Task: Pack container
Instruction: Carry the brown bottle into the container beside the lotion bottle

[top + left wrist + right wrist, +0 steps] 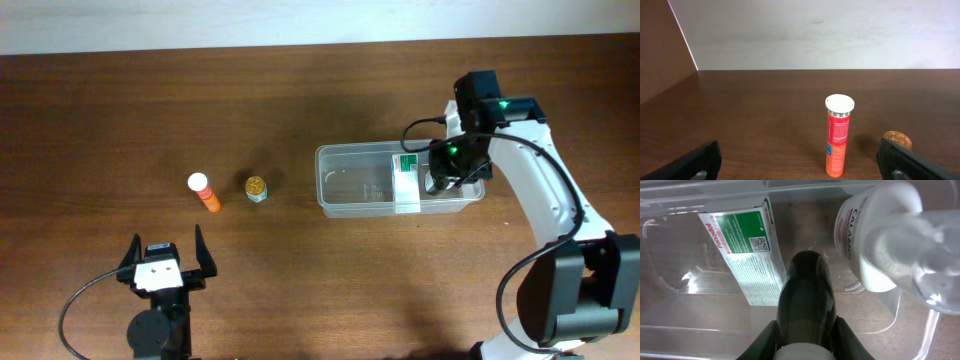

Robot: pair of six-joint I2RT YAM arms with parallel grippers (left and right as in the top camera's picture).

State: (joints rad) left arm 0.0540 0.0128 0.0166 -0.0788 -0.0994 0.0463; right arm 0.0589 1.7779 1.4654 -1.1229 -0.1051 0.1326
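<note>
The right claw (805,341) is clamped on a dark bottle (805,287) inside the container (350,186), beside a white-and-green box (742,250) — the left claw (167,248) is spread apart, near side, facing an orange tube (837,142).

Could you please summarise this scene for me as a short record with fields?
container: clear, holding white-and-green box and white bottle
right gripper: over the container, shut on dark bottle
left gripper: open, empty
outside container: orange tube and gold-lidded jar, upright on table
</note>
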